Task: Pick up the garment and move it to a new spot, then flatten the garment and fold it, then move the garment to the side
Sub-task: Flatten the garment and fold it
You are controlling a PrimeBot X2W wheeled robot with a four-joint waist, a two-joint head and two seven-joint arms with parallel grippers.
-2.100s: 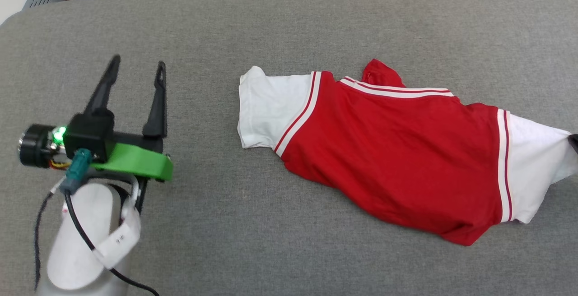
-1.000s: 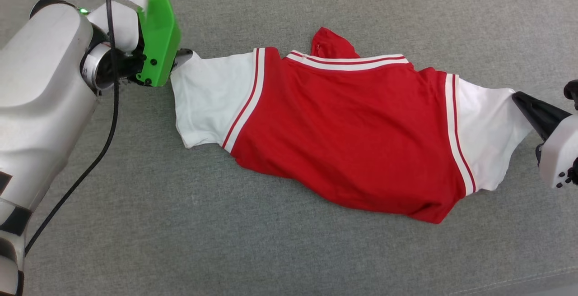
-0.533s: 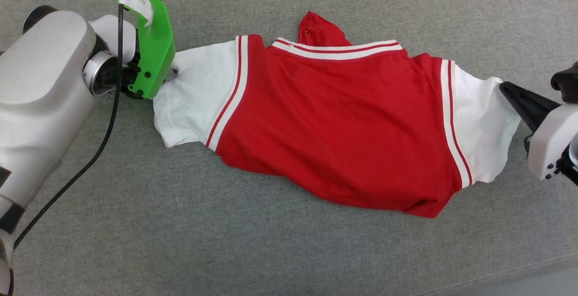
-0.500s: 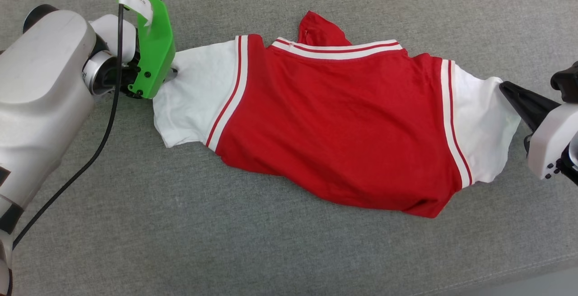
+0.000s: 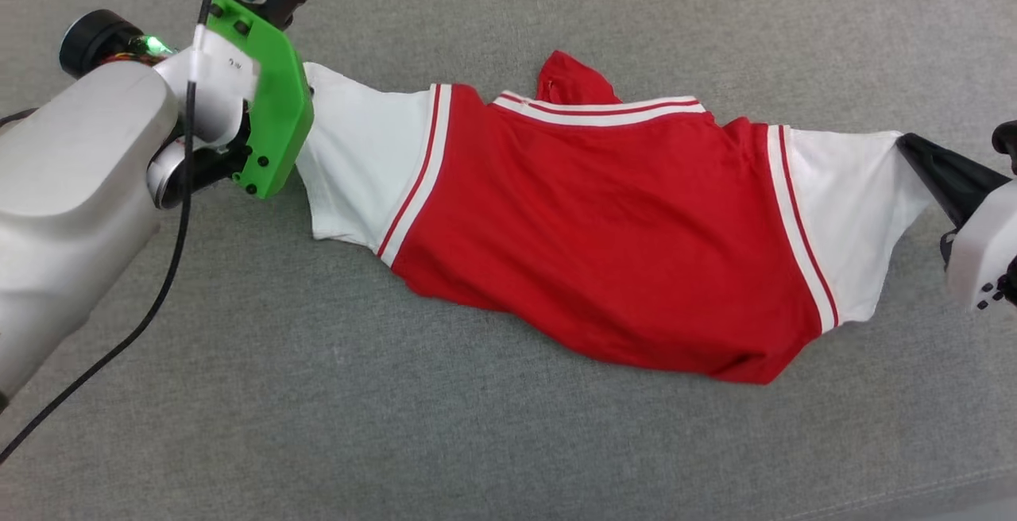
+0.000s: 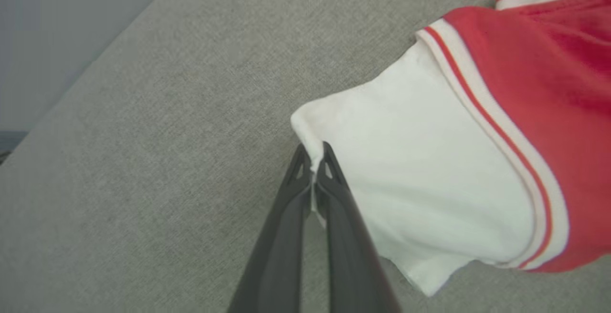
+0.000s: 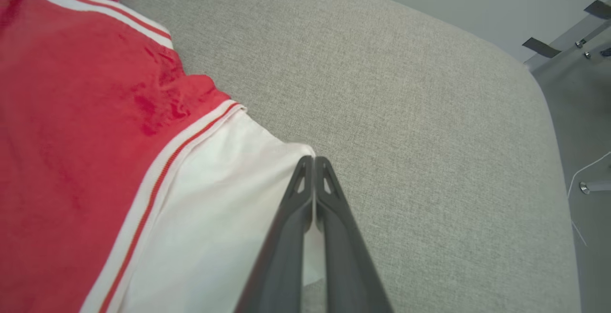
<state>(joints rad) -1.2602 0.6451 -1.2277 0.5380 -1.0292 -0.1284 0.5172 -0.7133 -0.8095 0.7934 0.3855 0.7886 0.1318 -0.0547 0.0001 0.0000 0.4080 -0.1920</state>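
Observation:
The garment (image 5: 604,235), a red T-shirt with white sleeves and striped trim, stretches across the grey cushion with its plain red side up; no lettering shows. My left gripper (image 6: 312,153) is shut on the corner of one white sleeve (image 6: 420,170), and in the head view that sleeve (image 5: 357,164) runs under the green wrist bracket (image 5: 274,116). My right gripper (image 7: 313,162) is shut on the edge of the other white sleeve (image 7: 224,217), at the right of the head view, where its dark fingers (image 5: 941,175) meet the sleeve (image 5: 850,203). The sleeves are pulled outward, lifted at the held corners.
The grey cushioned surface (image 5: 493,426) spreads all around the shirt; its front edge shows at the lower right of the head view. Its rounded far corner (image 7: 525,84) and a metal frame (image 7: 573,41) lie beyond my right gripper. A black cable (image 5: 159,299) hangs from my left arm.
Two seconds ago my left gripper stood open, away from the shirt; now it grips the left sleeve. Over the last half second both held sleeve corners have risen and the shirt is drawn tauter.

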